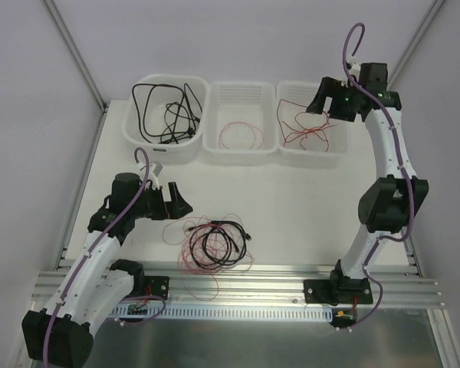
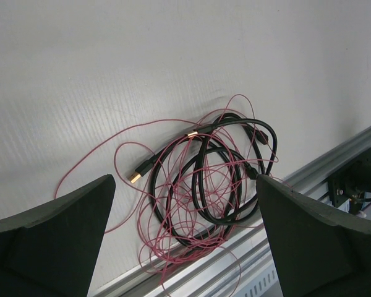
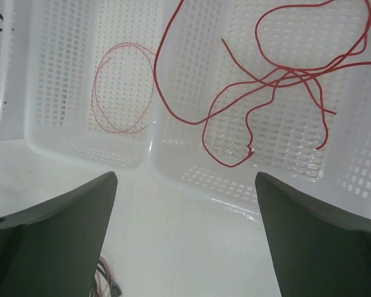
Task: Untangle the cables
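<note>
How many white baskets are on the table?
3, in a row at the far edge: left basket holds black cables, middle basket a thin pink wire, right basket red wires.

White-shelled arms (image 1: 100, 268) carry black joints (image 1: 391, 203) and thick purple cables (image 1: 356, 34).

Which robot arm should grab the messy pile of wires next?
Probably the left. The open left gripper is right beside the tangled cables, which lie in the lower middle of its wrist view. The right gripper, also open, is far off above the right basket.

White table (image 1: 291, 207), pale walls (image 1: 31, 61) (perhaps panels)
</note>
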### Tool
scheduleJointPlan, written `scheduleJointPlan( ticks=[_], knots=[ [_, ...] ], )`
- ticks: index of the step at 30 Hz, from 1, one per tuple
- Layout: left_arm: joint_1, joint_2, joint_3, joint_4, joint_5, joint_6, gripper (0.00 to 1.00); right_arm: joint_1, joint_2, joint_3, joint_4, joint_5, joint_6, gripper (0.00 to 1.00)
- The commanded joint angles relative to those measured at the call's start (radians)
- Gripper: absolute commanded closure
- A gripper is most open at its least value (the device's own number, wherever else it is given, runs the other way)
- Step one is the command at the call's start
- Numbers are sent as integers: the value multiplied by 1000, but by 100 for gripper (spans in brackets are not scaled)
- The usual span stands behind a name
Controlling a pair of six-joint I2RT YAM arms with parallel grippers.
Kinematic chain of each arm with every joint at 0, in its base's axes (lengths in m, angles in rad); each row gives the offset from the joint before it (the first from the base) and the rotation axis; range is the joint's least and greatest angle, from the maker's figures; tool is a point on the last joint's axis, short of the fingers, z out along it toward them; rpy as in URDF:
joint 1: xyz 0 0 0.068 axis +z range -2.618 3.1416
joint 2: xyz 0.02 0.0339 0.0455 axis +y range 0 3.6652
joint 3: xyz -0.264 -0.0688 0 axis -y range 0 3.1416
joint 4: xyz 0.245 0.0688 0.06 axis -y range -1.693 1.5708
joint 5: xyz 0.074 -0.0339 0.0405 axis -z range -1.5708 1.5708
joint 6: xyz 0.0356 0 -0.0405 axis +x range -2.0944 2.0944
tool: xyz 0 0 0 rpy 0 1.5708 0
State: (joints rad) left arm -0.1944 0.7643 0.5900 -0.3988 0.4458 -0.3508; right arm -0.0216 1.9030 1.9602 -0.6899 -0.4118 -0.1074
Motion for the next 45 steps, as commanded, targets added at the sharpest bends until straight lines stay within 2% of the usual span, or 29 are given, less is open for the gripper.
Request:
scheduleJointPlan(
  ticks=[1, 4, 5, 12, 17, 21, 23, 27, 31, 34, 35, 36, 40, 42, 43, 44, 45],
  knots=[
    [12, -28, -10, 26, 19, 16, 1, 44, -149, -49, -89, 53, -81, 0],
    [13, -36, -9, 25, 13, 15, 1, 139, -272, -188, -109, 33, -115, 0],
    [12, -39, -10, 25, 10, 15, 1, 205, -345, -234, -99, 25, -129, 1],
    [13, -53, -10, 23, 5, 15, 1, 531, -574, -670, 38, 41, -95, 3],
    [13, -40, -10, 23, 28, 16, 1, 694, -579, -904, 218, 99, 38, 12],
    [13, -26, -9, 23, 44, 19, 1, 811, -500, -978, 346, 131, 133, 23],
    [12, -25, -7, 23, 48, 21, 1, 859, -438, -986, 394, 187, 166, 27],
    [12, -14, -9, 23, 57, 22, 1, 890, -366, -1003, 480, 234, 213, 46],
    [3, -3, -9, 23, 68, 23, 1, 917, -297, -1009, 510, 281, 227, 59],
    [-11, 10, -9, 23, 76, 22, 1, 928, -280, -1018, 492, 297, 219, 79],
    [-16, 13, -9, 25, 77, 21, 1, 931, -288, -1017, 484, 306, 203, 90],
    [-23, 15, -10, 23, 76, 19, 1, 936, -312, -1012, 474, 309, 193, 97],
    [-45, 7, -10, 25, 67, 9, 1, 947, -436, -914, 263, 404, 120, 99],
    [-56, -3, -15, 26, 60, -8, 1, 947, -502, -778, 157, 461, 73, 99],
    [-65, -8, -15, 26, 60, -19, 1, 948, -553, -721, 42, 484, 37, 99],
    [-71, -10, -19, 29, 60, -40, 1, 950, -579, -581, -14, 529, 19, 99],
    [-79, -19, -27, 34, 62, -50, 1, 950, -599, -514, -63, 547, 5, 99]
  ],
)
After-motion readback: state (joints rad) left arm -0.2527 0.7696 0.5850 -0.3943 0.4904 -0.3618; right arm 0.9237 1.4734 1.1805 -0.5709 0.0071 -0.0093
